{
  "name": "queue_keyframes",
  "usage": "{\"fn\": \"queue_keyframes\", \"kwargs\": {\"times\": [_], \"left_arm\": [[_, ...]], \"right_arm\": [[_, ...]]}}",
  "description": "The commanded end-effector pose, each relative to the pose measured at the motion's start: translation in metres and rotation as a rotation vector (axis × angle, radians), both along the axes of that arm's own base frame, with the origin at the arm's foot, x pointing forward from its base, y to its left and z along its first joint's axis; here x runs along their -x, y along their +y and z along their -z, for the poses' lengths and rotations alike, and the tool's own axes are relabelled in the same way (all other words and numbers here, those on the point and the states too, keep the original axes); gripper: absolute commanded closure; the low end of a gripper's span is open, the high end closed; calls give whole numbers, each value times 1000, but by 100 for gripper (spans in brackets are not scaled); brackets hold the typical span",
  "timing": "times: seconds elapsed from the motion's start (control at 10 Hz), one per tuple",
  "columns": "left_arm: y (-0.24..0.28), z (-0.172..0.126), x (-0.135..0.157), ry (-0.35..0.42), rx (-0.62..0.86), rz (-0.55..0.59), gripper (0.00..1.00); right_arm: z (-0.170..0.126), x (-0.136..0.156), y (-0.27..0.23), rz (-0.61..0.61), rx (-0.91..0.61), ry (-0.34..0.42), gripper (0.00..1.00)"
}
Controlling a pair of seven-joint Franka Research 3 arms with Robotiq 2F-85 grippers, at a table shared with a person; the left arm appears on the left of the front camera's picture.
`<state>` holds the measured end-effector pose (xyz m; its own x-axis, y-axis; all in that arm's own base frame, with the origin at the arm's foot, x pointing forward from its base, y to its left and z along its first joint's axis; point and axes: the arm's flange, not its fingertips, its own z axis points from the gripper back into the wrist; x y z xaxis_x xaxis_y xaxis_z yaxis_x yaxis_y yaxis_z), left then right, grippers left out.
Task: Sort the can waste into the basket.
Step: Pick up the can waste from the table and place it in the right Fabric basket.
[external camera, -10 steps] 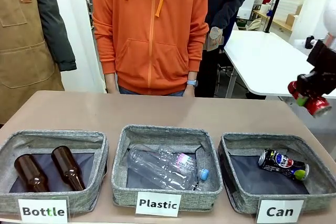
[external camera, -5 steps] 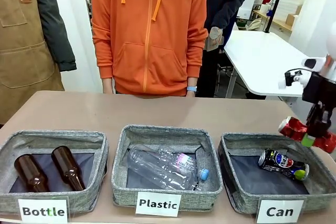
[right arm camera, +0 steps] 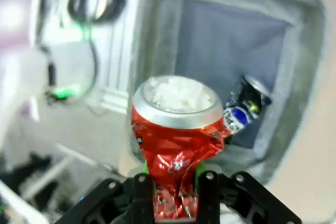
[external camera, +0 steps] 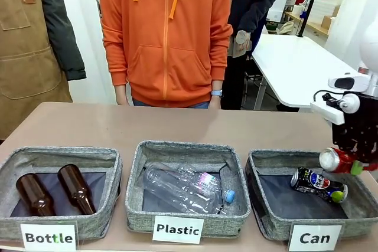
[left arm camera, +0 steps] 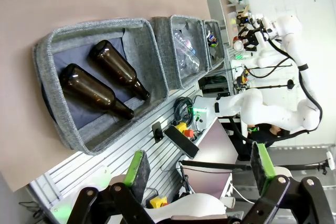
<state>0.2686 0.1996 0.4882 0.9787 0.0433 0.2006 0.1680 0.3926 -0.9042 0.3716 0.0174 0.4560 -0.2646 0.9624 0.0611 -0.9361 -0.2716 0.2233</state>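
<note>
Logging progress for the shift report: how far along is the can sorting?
Done: the black dented can lies in the grey fabric basket labelled "Can". In hand: the right claw grips the crushed red can over that basket's far right edge. Left: releasing it inside. The left claw is open.

Tan bench [external camera: 118, 125] in front. Beyond it, pale wall [external camera: 82, 33] at left, white table [external camera: 295, 66] at right, stacked white boxes [external camera: 322, 10] farther back, brightly lit.
</note>
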Motion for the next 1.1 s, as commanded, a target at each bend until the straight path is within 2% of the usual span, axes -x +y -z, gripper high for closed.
{"fn": "queue_keyframes", "kwargs": {"times": [0.0, 0.2, 0.6, 0.7, 0.8, 0.9, 1.0], "left_arm": [[1, 0, 1, -12, 0, 11, 0], [1, 0, 1, -12, 0, 11, 0], [1, 0, 1, -12, 0, 11, 0], [1, 0, 1, -12, 0, 11, 0], [1, 0, 1, -12, 0, 11, 0], [1, 0, 1, -12, 0, 11, 0], [1, 0, 1, -12, 0, 11, 0]], "right_arm": [[-5, -8, -9, -152, 7, -27, 23], [-5, -7, -9, -148, 10, -42, 0], [-7, -8, -8, -37, 10, -28, 0], [-10, -8, -7, 54, -4, 2, 0], [-17, -9, -6, 238, -41, 81, 0], [-26, -13, -7, 438, -156, 220, 0], [-36, -22, -18, 883, -366, 439, 0]]}}
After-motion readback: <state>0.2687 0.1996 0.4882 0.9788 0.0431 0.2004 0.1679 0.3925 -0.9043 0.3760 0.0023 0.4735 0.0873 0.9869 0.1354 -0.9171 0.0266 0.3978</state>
